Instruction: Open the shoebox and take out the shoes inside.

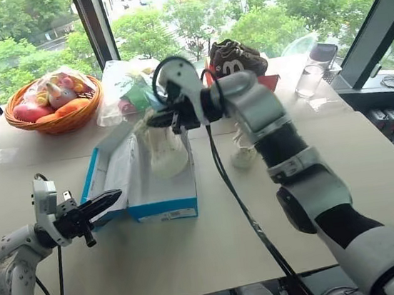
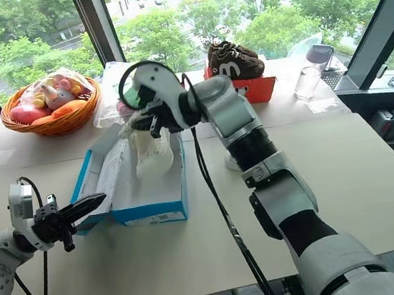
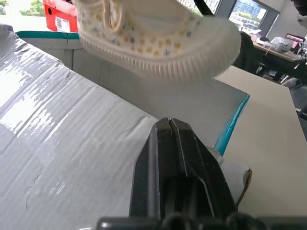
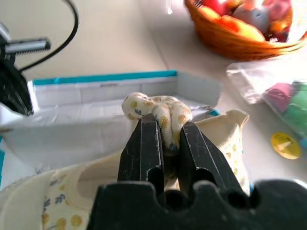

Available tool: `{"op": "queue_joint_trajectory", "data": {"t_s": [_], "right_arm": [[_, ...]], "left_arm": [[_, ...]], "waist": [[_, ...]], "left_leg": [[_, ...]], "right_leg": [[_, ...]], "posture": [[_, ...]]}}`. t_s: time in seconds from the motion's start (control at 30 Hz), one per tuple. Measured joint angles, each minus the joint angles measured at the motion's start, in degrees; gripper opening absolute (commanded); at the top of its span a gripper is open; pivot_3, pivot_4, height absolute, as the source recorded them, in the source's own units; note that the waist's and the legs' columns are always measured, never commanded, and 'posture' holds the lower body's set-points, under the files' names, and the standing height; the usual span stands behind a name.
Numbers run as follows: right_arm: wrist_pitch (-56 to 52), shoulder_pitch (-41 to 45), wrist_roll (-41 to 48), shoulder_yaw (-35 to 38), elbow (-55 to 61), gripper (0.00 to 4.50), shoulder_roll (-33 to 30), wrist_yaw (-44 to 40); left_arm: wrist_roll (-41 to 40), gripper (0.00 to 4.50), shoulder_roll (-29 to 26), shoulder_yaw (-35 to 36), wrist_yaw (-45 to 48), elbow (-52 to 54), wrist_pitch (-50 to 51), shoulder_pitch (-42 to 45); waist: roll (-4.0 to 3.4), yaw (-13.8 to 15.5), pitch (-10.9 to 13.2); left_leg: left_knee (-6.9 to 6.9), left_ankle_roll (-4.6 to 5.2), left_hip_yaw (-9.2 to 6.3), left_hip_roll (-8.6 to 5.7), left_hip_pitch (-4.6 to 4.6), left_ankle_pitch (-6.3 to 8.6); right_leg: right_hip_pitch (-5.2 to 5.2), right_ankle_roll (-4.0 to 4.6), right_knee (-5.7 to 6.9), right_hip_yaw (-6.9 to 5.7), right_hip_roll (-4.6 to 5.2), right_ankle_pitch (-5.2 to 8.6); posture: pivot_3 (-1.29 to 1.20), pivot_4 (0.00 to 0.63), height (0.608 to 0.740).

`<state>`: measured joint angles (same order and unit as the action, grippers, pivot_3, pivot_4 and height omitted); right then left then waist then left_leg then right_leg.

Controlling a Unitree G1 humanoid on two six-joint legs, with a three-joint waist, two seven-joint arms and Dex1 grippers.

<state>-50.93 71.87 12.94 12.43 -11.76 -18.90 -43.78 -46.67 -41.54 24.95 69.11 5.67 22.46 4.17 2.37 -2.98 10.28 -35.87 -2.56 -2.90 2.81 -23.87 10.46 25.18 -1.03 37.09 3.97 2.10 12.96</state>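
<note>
Our right gripper (image 4: 168,139) pinches a shoe (image 1: 166,151) at centre frame, dangling over the open shoebox (image 1: 163,208). Our left gripper (image 1: 106,199), fingers together and empty, sits at the box's lower-left edge.

Tables: pale beige tabletops (image 1: 161,267) pushed together, seam running across | Windows: tall panes along the far side, dark frame post (image 1: 97,23) at far left, slanted one (image 1: 376,21) at right | Outside: green trees (image 1: 266,9), a street | Light: soft daylight.

Shoebox (image 1: 163,209) bright blue, white inside; shoe (image 3: 158,40) cream, small yellow-and-blue floral print; fingers (image 4: 144,153) black.
</note>
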Motion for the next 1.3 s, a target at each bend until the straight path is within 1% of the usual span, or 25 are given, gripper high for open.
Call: {"op": "queue_joint_trajectory", "data": {"t_s": [0.1, 0.17, 0.2, 0.27, 0.33, 0.4, 0.43, 0.57, 0.6, 0.67, 0.73, 0.87, 0.93, 1.0, 1.07, 1.1, 1.13, 1.17, 1.2, 1.23, 1.3], "right_arm": [[-4.91, -3.87, 1.92, 4.24, 4.31, 0.05, -5.22, 3.52], [-6.72, -5.61, 2.88, 4.99, 5.71, 0.05, -6.95, 4.37], [-7.32, -7.97, 3.78, 5.38, 7.22, 0.05, -9.41, 4.29], [-8.03, -14.48, 4.26, 7.62, 9.04, 0.05, -15.43, 3.72], [-8.25, -18.96, 4.13, 9.34, 8.84, 0.05, -17.33, 4.09], [-8.21, -22.97, 4.29, 9.19, 8.8, 0.05, -17.42, 4.56], [-8.09, -23.68, 4.32, 9.2, 8.81, 0.05, -17.42, 4.65], [-8.09, -23.68, 4.32, 9.2, 8.81, 0.05, -17.42, 4.65], [-7.71, -27.57, 4.28, 9.2, 7.69, 0.05, -17.1, 5.57], [-5.98, -28.39, 4.35, 9.22, 7.73, 0.05, -17.03, 5.89], [-1.3, -31.91, 4.18, 9.23, 7.25, 0.05, -15.43, 6.72], [4.71, -37.43, 3.01, 5.08, 1.55, 0.05, -13.58, 7.11], [8.21, -37.61, 1.84, 3.23, 0.22, 0.05, -13.92, 7.29], [10.67, -37.67, 0.73, 1.39, -1.42, 0.05, -14.72, 7.74], [13.11, -38.41, -1.03, -0.52, -3.05, 0.05, -15.2, 8.79], [13.65, -38.68, -1.23, -0.73, -3.46, 0.05, -15.2, 9.21], [13.95, -38.81, -1.37, -0.79, -3.68, 1.03, -15.22, 9.5], [14.13, -38.84, -1.48, -0.83, -3.89, 1.27, -15.27, 9.76], [14.14, -38.95, -1.51, -0.82, -4.09, 1.68, -15.4, 10.11], [14.14, -39.14, -1.5, -0.82, -4.08, 1.94, -15.55, 10.14], [14.14, -39.3, -1.55, -1.14, -3.89, 2.63, -15.94, 10.13]], "left_arm": [[-0.72, 0.0, 0.0, 1.2, -0.33, 0.82, 0.02, -0.48], [-0.86, 0.0, 0.0, 1.13, -0.41, 1.41, 0.13, -0.57], [-1.02, 0.0, 0.0, 1.08, -0.35, 2.14, 0.17, -0.65], [-1.82, 0.0, -0.04, 1.71, 0.14, 2.91, 0.17, -1.97], [-1.87, 0.0, -0.04, 2.03, 0.26, 2.73, 0.18, -2.6], [-2.13, 0.0, -0.06, 1.94, 0.47, 2.83, 0.18, -2.18], [-2.18, 0.0, -0.09, 1.91, 0.55, 2.88, 0.18, -2.09], [-2.18, 0.0, -0.09, 1.91, 0.55, 2.88, 0.18, -2.09], [-2.56, 0.0, -0.76, 1.91, 1.17, 3.37, 0.2, -1.93], [-2.71, 0.0, -0.97, 1.91, 1.24, 3.37, 0.3, -1.71], [-2.67, 0.0, -1.93, 1.81, 1.7, 2.96, 0.33, -0.95], [-2.46, 0.0, -3.06, 1.79, 2.28, 2.27, 0.31, -0.05], [-2.46, 0.0, -3.22, 1.79, 2.5, 2.16, 0.31, 0.1], [-2.46, 0.0, -3.24, 1.78, 2.65, 1.95, 0.31, 0.14], [-2.46, 0.0, -3.36, 1.8, 2.91, 1.55, 0.31, 0.13], [-2.46, 0.0, -3.52, 1.88, 2.98, 1.41, 0.31, 0.11], [-2.46, 0.0, -3.66, 1.91, 3.06, 1.22, 0.3, 0.1], [-2.46, 0.0, -3.76, 1.91, 3.14, 1.08, 0.31, 0.1], [-2.46, 0.0, -3.85, 1.91, 3.27, 1.05, 0.31, 0.1], [-2.47, 0.0, -3.89, 1.91, 3.46, 0.99, 0.31, 0.1], [-2.47, 0.0, -4.14, 1.91, 3.66, 0.77, 0.31, 0.1]], "waist": [[-0.07, 0.2, 0.04], [-0.14, -0.11, 0.09], [-0.14, -0.14, 0.09], [-0.15, 0.3, 0.09], [-0.18, 0.36, 0.11], [-0.21, -0.24, 0.13], [-0.22, -0.37, 0.13], [-0.22, -0.37, 0.13], [-0.53, -1.25, 0.32], [-0.52, -1.09, 0.32], [-0.36, -0.99, 0.22], [-0.48, -0.85, 0.3], [-0.48, -0.91, 0.29], [-0.36, -0.94, 0.22], [-0.32, -0.86, 0.2], [-0.26, -0.84, 0.16], [-0.23, -0.85, 0.15], [-0.2, -0.91, 0.12], [-0.15, -0.95, 0.09], [-0.14, -0.96, 0.09], [-0.14, -0.98, 0.09]], "left_leg": [[-0.02, 0.0, 0.09, -0.03, 0.03, 0.0], [-0.02, 0.01, 0.12, -0.02, 0.05, -0.01], [-0.03, 0.02, 0.09, -0.01, 0.07, -0.01], [-0.04, 0.02, 0.11, -0.05, 0.09, -0.01], [-0.07, 0.02, 0.17, -0.08, 0.08, -0.01], [-0.1, 0.02, 0.25, -0.05, 0.12, -0.01], [-0.1, 0.05, 0.25, -0.05, 0.13, -0.03], [-0.1, 0.05, 0.25, -0.05, 0.13, -0.03], [-0.14, 0.09, 0.32, -0.06, 0.18, -0.06], [-0.14, 0.09, 0.26, -0.05, 0.16, -0.06], [-0.13, 0.09, 0.19, -0.03, 0.16, -0.06], [-0.22, 0.09, 0.27, -0.14, 0.09, -0.06], [-0.25, 0.09, 0.3, -0.13, 0.14, -0.06], [-0.26, 0.09, 0.28, -0.12, 0.36, -0.06], [-0.24, 0.09, 0.26, -0.11, 0.77, -0.05], [-0.25, 0.09, 0.25, -0.11, 0.87, -0.05], [-0.25, 0.09, 0.25, -0.11, 0.91, -0.05], [-0.26, 0.09, 0.26, -0.11, 0.92, -0.05], [-0.26, 0.09, 0.26, -0.11, 0.93, -0.05], [-0.26, 0.08, 0.26, -0.11, 0.92, -0.05], [-0.23, 0.09, 0.26, -0.11, 0.9, -0.05]], "right_leg": [[-0.01, -0.01, 0.0, 0.06, 0.04, 0.01], [0.02, -0.06, 0.01, 0.09, 0.02, 0.03], [-0.01, -0.29, 0.02, 0.08, 0.01, 0.17], [-0.1, -0.45, 0.0, 0.1, 0.05, 0.28], [-0.07, -0.46, -0.02, 0.16, 0.09, 0.27], [-0.07, -0.47, 0.03, 0.21, 0.07, 0.23], [-0.07, -0.47, 0.03, 0.22, 0.07, 0.23], [-0.07, -0.47, 0.03, 0.22, 0.07, 0.23], [-0.08, -0.53, 0.07, 0.33, 0.04, 0.16], [-0.09, -0.53, 0.06, 0.31, -0.01, 0.17], [-0.15, -0.54, 0.01, 0.25, -0.04, 0.18], [-0.15, -0.61, -0.01, 0.32, 0.1, 0.15], [-0.19, -0.65, 0.0, 0.35, 0.1, 0.13], [-0.38, -0.64, -0.01, 0.32, 0.08, 0.14], [-0.85, -0.62, -0.11, 0.28, 0.09, 0.17], [-0.95, -0.38, -0.13, 0.28, 0.09, 0.31], [-1.0, -0.28, -0.17, 0.29, 0.09, 0.37], [-1.02, -0.28, -0.17, 0.31, 0.09, 0.37], [-1.03, -0.27, -0.17, 0.31, 0.09, 0.37], [-1.02, -0.27, -0.17, 0.31, 0.09, 0.37], [-0.98, -0.32, -0.17, 0.31, 0.09, 0.34]], "posture": [[0.0, 0.15, 0.74], [0.0, 0.15, 0.74], [0.0, 0.15, 0.74], [0.0, 0.15, 0.74], [0.0, 0.15, 0.74], [0.0, 0.15, 0.74], [0.0, 0.15, 0.74], [0.0, 0.15, 0.74], [0.0, 0.15, 0.74], [0.0, 0.15, 0.74], [0.0, 0.15, 0.74], [0.0, 0.15, 0.74], [0.0, 0.15, 0.74], [0.0, 0.15, 0.74], [0.0, 0.15, 0.74], [0.0, 0.15, 0.74], [0.0, 0.15, 0.74], [0.0, 0.15, 0.74], [0.0, 0.15, 0.74], [0.0, 0.15, 0.74], [0.0, 0.15, 0.74]]}}
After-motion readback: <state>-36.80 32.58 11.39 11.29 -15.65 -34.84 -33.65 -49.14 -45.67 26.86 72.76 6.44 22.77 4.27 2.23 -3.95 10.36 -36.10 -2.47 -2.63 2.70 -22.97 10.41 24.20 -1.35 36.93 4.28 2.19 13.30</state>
